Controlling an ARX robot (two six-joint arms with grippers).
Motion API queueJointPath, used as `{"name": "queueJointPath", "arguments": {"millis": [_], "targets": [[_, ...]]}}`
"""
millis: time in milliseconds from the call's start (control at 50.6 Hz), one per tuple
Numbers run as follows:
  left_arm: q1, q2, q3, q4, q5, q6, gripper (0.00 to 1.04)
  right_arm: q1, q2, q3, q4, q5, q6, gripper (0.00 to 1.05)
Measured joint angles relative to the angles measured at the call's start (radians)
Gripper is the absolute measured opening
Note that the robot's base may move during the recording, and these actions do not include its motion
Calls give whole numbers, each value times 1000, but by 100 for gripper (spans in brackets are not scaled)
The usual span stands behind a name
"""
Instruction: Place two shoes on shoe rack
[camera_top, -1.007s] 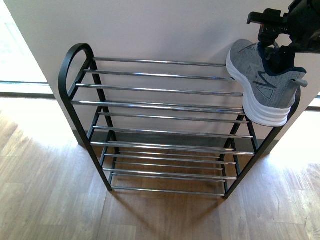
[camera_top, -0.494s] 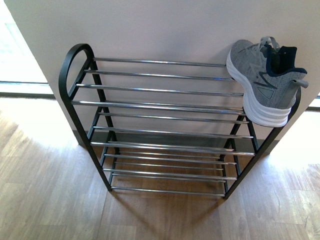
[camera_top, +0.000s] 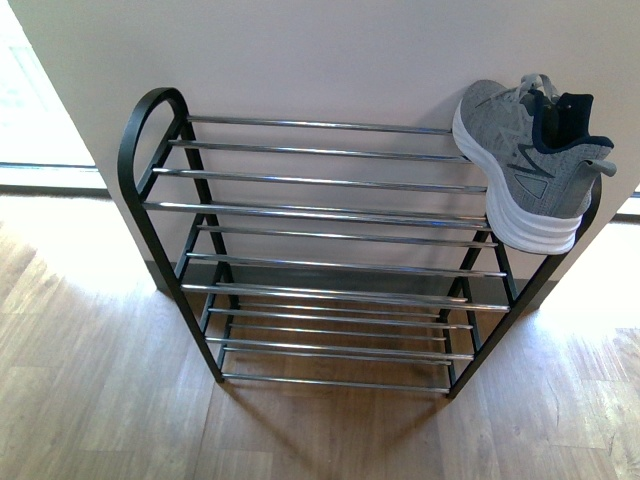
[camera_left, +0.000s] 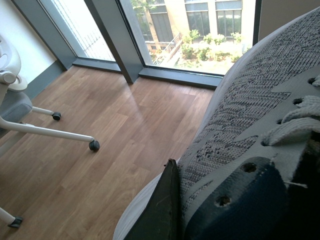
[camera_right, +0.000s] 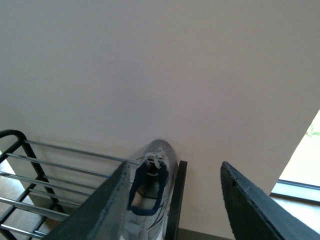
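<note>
Wood floor (camera_top: 100, 380); rack (camera_top: 320, 210) holds shoe 1 (camera_top: 530, 160), top tier right end. I read R gripper (camera_right: 175, 172) wide/empty; L gripper (camera_left: 210, 215) clamps shoe 2 (camera_left: 240, 115), unplaced.

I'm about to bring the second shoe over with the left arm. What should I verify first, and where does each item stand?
1. First shoe on the rack: ok, top tier, right end, against the side arch.
2. First shoe seated steadily: cannot tell; its heel reaches past the front bar.
3. Right gripper clear of it: ok, open and apart from the shoe.
4. Second shoe held: ok, left gripper shut on it.
5. Room on the top tier: ok, the bars left of the first shoe are bare.
6. Left arm's path to the rack: cannot tell; the arm is outside the front view.
</note>
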Motion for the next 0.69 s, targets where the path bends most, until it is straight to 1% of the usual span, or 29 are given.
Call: {"name": "queueJointPath", "arguments": {"millis": [39, 178, 257, 454, 612, 652, 691], "targets": [[0, 0, 0, 0, 0, 0, 2, 19, -29, -34, 9, 23, 8, 45], [0, 0, 0, 0, 2, 0, 2, 98, -127, -158, 23, 98, 29, 15], [0, 0, 0, 0, 0, 0, 2, 132, -175, -206, 24, 130, 27, 2], [0, 0, 0, 0, 1, 0, 2, 203, -294, -299, 4, 200, 33, 2], [0, 0, 0, 0, 1, 0, 2, 231, -353, -333, -21, 227, 33, 2], [0, 0, 0, 0, 1, 0, 2, 262, -373, -341, -34, 282, 33, 2], [0, 0, 0, 0, 1, 0, 2, 290, -387, -348, -42, 309, 33, 2]]}}
